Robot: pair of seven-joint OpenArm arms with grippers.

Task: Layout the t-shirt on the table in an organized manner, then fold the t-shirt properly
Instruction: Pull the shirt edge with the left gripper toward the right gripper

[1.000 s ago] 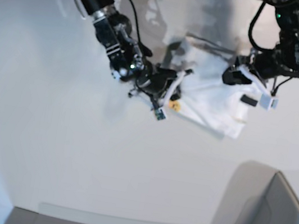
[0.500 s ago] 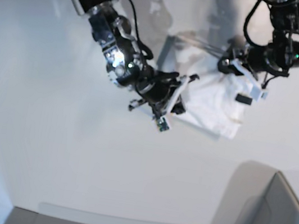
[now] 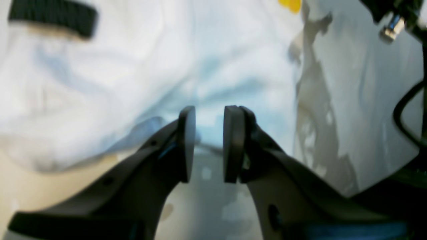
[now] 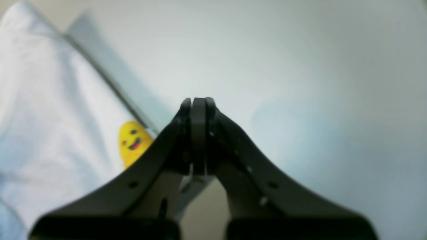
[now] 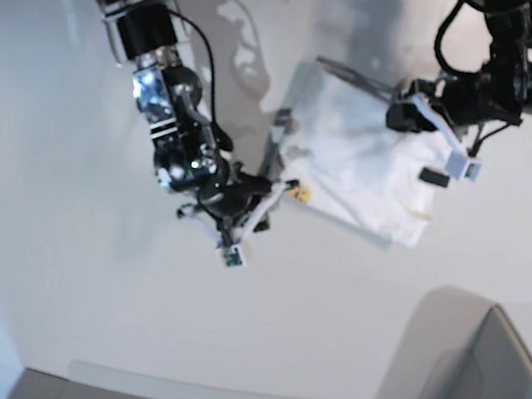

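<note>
T-shirt (image 5: pixel 358 159) sits rumpled upper right on the desk (image 5: pixel 84 262); right end effector (image 4: pixel 199 133) pressed together empty, left end effector (image 3: pixel 208 143) spread, gripping nothing.

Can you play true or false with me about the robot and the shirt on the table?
1. The t-shirt lies on the white table. True.
2. The right gripper has its jaws wide open. False: they are pressed shut, with nothing between them.
3. A yellow smiley figure is printed on the shirt. True.
4. The left gripper is squeezing the black tag. False: its jaws stand apart with a gap, and the tag lies away from them on the cloth.
5. The shirt is folded into a neat small square. False: it is wrinkled and bunched, not yet laid flat.
</note>
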